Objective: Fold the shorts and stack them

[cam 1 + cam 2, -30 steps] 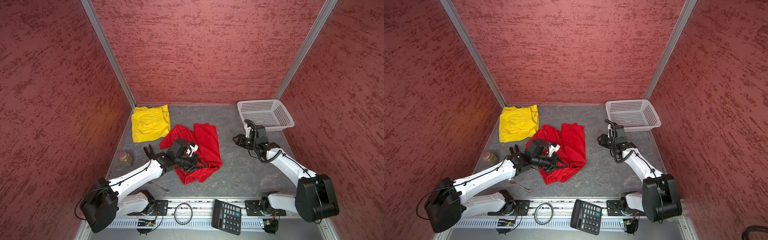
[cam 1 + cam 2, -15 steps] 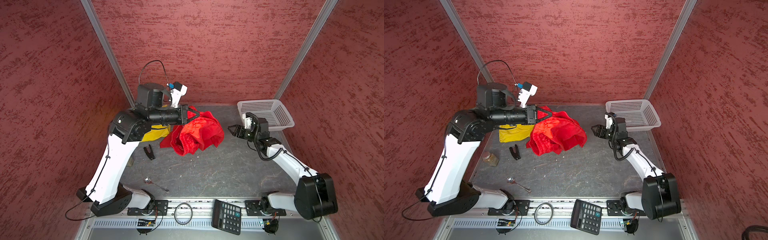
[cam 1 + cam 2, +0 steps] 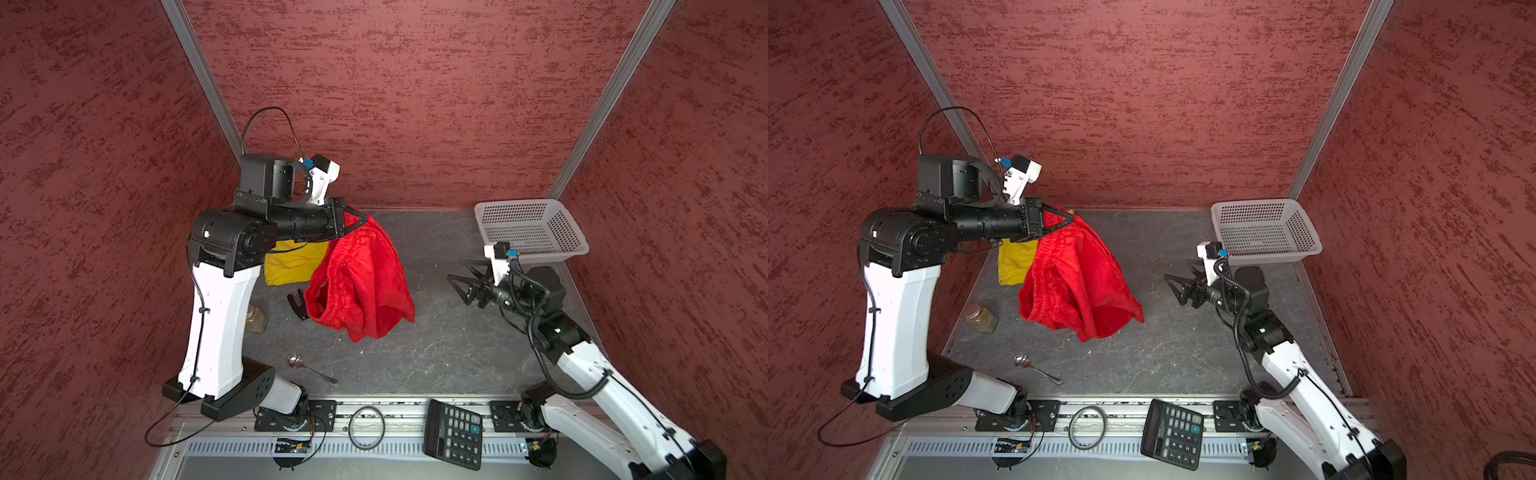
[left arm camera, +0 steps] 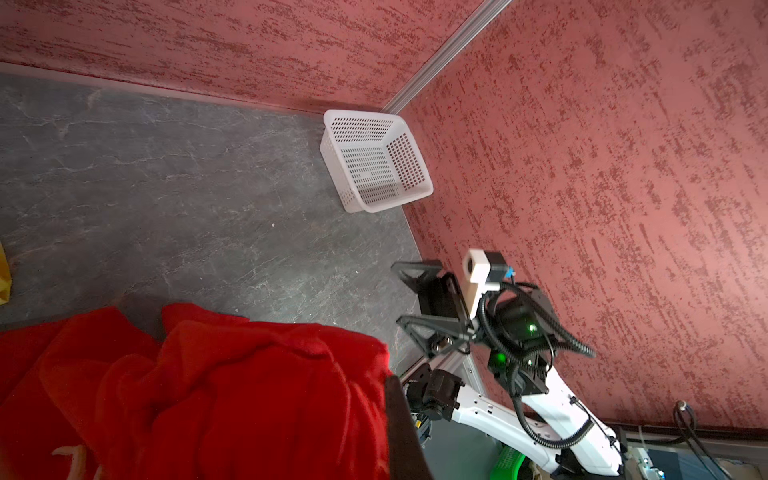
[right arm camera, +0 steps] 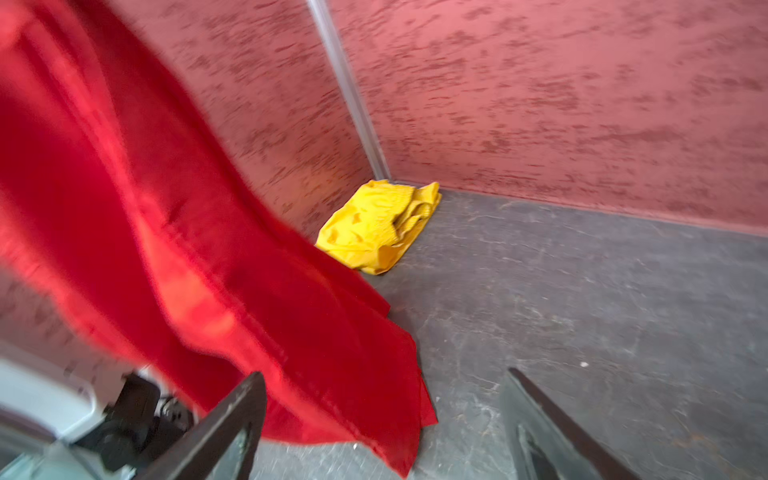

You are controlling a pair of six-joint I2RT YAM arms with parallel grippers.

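- Left pincer [image 3: 359, 220] is pressed together on the gathered waistband of the red shorts [image 3: 365, 282], high above the table [image 3: 436, 353].
- Its arm rises upright from the base, bends at the elbow, and the forearm runs level toward the middle.
- Red shorts hang crumpled from that grip; whether the hem touches the table I cannot tell.
- Right pincer [image 3: 458, 271] is spread wide and empty, pointing at the hanging cloth, apart from it.
- Its arm reaches forward, wrist just in front of the white basket [image 3: 540, 254].
- Yellow shorts [image 3: 291, 266] lie folded in the table's far left corner, partly behind the left arm.
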